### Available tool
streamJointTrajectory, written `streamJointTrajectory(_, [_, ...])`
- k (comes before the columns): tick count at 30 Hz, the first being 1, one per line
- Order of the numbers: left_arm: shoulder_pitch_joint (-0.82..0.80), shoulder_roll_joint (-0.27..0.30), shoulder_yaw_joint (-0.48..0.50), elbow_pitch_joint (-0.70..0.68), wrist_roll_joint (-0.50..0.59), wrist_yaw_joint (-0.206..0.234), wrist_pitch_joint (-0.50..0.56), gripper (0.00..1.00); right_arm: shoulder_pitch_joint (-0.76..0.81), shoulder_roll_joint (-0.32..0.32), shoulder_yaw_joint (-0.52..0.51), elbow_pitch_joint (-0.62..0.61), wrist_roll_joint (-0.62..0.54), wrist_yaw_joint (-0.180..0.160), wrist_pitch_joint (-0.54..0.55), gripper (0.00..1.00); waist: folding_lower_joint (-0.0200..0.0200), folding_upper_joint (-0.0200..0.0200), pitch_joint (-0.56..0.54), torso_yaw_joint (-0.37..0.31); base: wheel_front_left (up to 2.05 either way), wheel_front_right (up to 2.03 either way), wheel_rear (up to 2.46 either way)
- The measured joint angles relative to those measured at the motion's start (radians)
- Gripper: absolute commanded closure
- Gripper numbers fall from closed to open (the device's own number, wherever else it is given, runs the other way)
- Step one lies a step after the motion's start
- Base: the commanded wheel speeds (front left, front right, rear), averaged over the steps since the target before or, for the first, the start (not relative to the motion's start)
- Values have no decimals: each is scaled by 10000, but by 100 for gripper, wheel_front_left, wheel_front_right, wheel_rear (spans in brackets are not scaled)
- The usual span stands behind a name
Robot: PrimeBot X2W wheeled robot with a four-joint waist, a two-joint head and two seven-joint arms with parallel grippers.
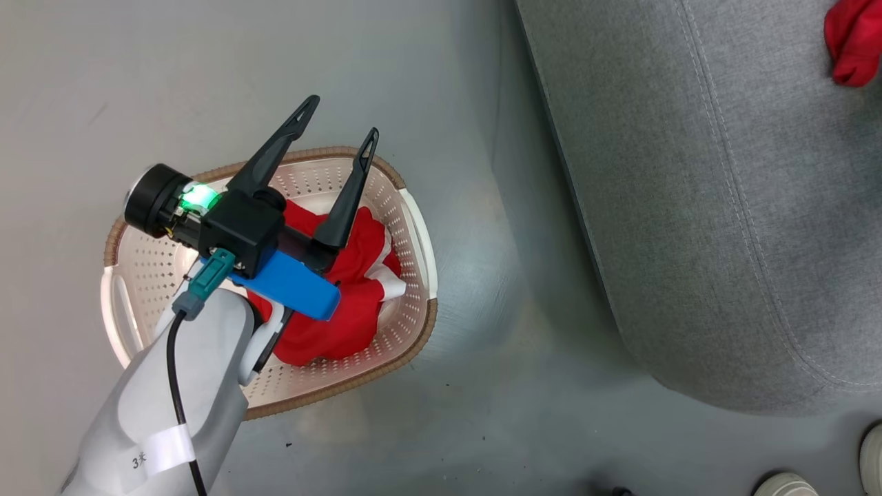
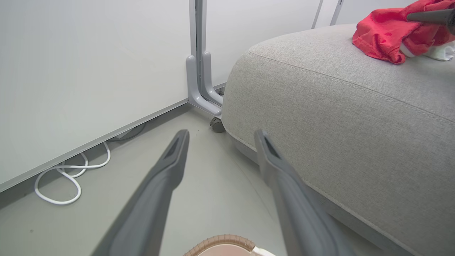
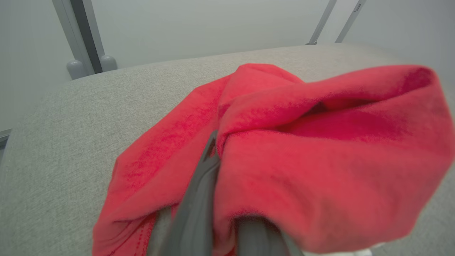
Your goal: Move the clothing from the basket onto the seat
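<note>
The cream basket [image 1: 413,227] with its brown rim stands on the grey floor, and its rim [image 2: 220,245] shows again in the left wrist view. One red and white garment [image 1: 351,289] lies crumpled inside. My left gripper [image 1: 344,117] hovers above the basket's far side, open and holding nothing, its fingers [image 2: 167,177] spread over the floor. A second red garment [image 3: 302,142] rests on the grey seat [image 1: 723,207], draped over my right gripper [image 3: 217,160], which is shut on it. That garment [image 2: 384,35] and one dark right finger [image 2: 430,16] also appear in the left wrist view.
A strip of grey floor separates the basket from the seat's rounded edge [image 2: 284,117]. A white cable [image 2: 67,177] loops along the base of a white wall panel. A grey metal post foot [image 2: 201,85] stands by the seat corner. Pale rounded shapes, perhaps shoes [image 1: 785,486], sit at the bottom right.
</note>
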Motion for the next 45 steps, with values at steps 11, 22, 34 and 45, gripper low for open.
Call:
streamJointTrajectory(11, [231,-311,17,278,-163,0,0,0,-77,-219,-12,775,-422,0,-414,0,0,0,-676,153,0,0,0])
streamJointTrajectory(22, [729,-734,219,600,-355,0,0,0,630,-360,274,1262,-403,0,-715,0,-1,0,-1658,364,0,0,0])
streamJointTrajectory(34, [1891,-1563,713,1062,-681,0,0,0,2659,-19,874,679,-581,0,-892,0,-3,0,-3519,731,0,0,0])
streamJointTrajectory(45, [3086,-1929,1620,1267,-796,0,-2,0,5341,1003,1707,-2364,-240,0,-474,0,-4,0,-5285,1485,0,0,0])
